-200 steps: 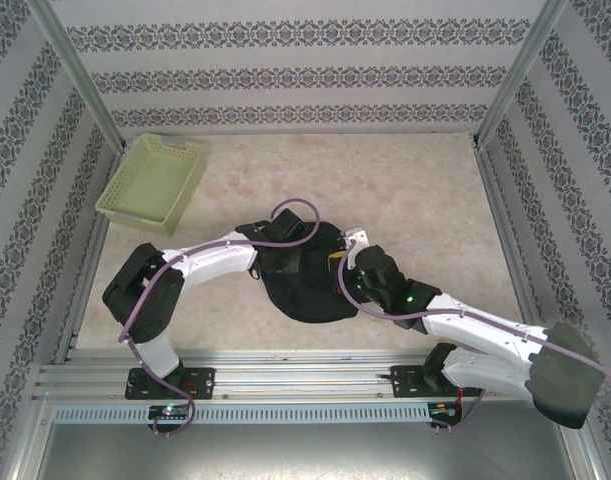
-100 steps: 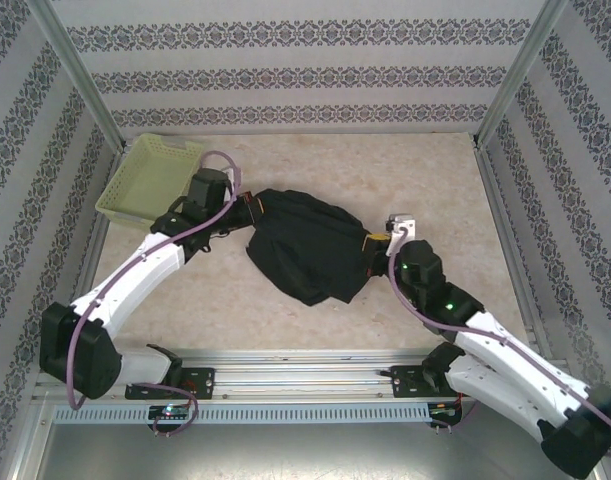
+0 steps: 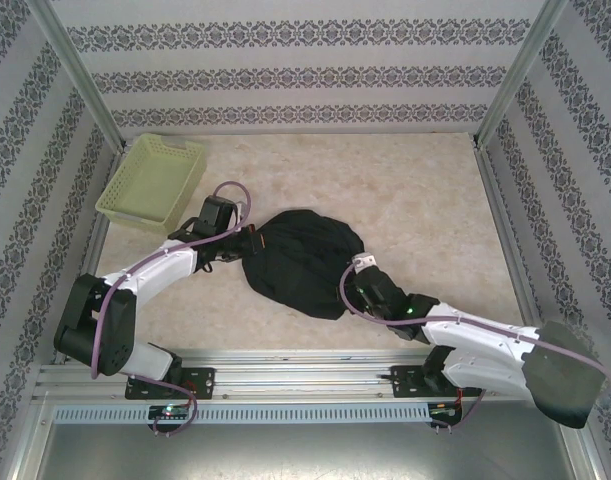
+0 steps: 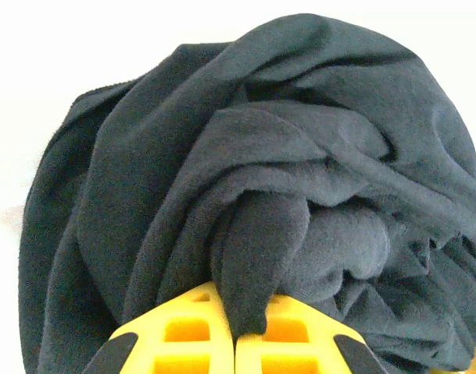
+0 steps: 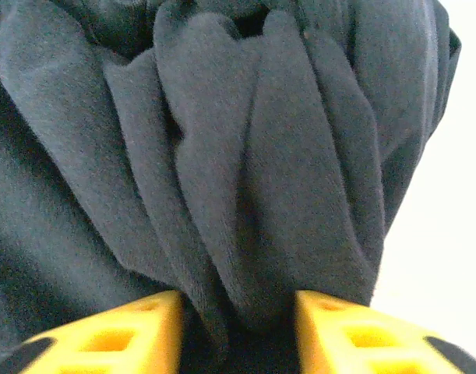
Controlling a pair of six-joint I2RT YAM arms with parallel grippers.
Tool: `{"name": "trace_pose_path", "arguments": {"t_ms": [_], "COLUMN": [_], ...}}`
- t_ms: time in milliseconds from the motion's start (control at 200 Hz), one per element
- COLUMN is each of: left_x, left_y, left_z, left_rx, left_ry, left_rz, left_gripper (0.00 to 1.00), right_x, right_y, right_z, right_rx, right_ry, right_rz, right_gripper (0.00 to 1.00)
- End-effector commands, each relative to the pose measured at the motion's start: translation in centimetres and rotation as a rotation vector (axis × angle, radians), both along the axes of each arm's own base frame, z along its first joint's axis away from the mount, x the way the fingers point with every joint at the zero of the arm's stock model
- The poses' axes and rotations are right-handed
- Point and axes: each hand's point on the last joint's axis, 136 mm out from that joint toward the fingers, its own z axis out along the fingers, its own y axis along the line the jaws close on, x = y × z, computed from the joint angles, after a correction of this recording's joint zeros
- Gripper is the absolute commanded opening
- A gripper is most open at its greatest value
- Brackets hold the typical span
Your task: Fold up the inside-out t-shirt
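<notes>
Beige marbled table (image 3: 415, 190) inside patterned walls, top view: the inside-out t-shirt (image 3: 300, 260) lies bunched in a dark mound at the table's centre, with a pale green basket (image 3: 150, 180) well apart at 10 o'clock. The left gripper (image 3: 249, 243) meets the mound at its 9 o'clock edge and the right gripper (image 3: 345, 288) at its 4 o'clock edge. Holds on opposite sides would suit pulling the cloth flat before any fold.

Left wrist view: the left gripper (image 4: 236, 331) is closed, its yellow fingers (image 4: 183, 335) pinching a tongue of the t-shirt (image 4: 284, 156), and the rest of the cloth is heaped toward 12 o'clock.

Right wrist view: the right gripper (image 5: 238, 312) has its jaws apart, and pleats of the t-shirt (image 5: 222, 140) fill the gap and rise toward 12 o'clock. Whether the fingers (image 5: 354, 335) press the cloth cannot be told.
</notes>
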Motion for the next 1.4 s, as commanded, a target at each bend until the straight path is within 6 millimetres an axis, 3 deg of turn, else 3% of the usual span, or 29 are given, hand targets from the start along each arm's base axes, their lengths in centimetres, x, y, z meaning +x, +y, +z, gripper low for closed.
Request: {"name": "trace_pose_path", "arguments": {"t_ms": [0, 110, 240, 420, 694, 744, 864, 894, 979, 1109, 1249, 1319, 1394], "left_x": [0.0, -0.3, -0.4, -0.7, -0.9, -0.8, -0.3, -0.2, 0.4, 1.1, 1.1, 1.2, 1.9], "left_y": [-0.4, -0.2, -0.3, -0.2, 0.2, 0.4, 2.0, 2.5, 3.5, 4.3, 4.2, 3.4, 2.9], "left_z": [1.2, 1.5, 1.8, 2.3, 3.4, 3.7, 4.5, 4.9, 6.7, 11.6, 16.1, 16.0, 13.5], "left_rx": [0.02, 0.023, 0.014, 0.017, 0.024, 0.034, 0.108, 0.13, 0.156, 0.13, 0.061, 0.042, 0.067], "left_ry": [-0.094, -0.105, -0.133, -0.148, -0.182, -0.187, -0.204, -0.216, -0.261, -0.378, -0.505, -0.503, -0.421], "left_rz": [-0.05, -0.052, -0.055, -0.06, -0.048, -0.042, 0.016, 0.037, 0.073, 0.118, 0.131, 0.097, 0.074], "left_gripper": [0.0, 0.0, 0.0, 0.0, 0.0, 0.0, 0.0, 0.0, 0.0, 0.0, 0.0, 0.01, 0.09], "right_x": [2.8, 5.2, 7.2, 8.9, 10.8, 11.2, 11.6, 11.5, 11.1, 9.4, 7.7, 7.3, 7.3], "right_y": [1.1, 1.2, 2.4, 3.6, 2.5, 2.4, 1.9, 1.7, 1.2, 1.2, 0.6, 0.1, -0.7], "right_z": [5.3, 7.6, 8.3, 5.3, 1.0, 1.0, 3.8, 4.6, 7.8, 12.8, 15.6, 15.5, 14.1], "right_rx": [0.033, 0.104, 0.044, -0.074, -0.338, -0.366, -0.361, -0.351, -0.285, -0.11, 0.058, 0.142, 0.205], "right_ry": [-0.083, -0.065, -0.037, 0.082, 0.113, 0.11, 0.044, 0.023, -0.043, -0.112, -0.146, -0.115, -0.07], "right_rz": [-0.007, -0.038, -0.021, -0.037, -0.097, -0.106, -0.124, -0.123, -0.118, -0.056, -0.036, -0.05, -0.08], "right_gripper": [0.49, 0.5, 0.5, 0.43, 0.45, 0.36, 0.04, 0.0, 0.0, 0.0, 0.0, 0.0, 0.0]}}
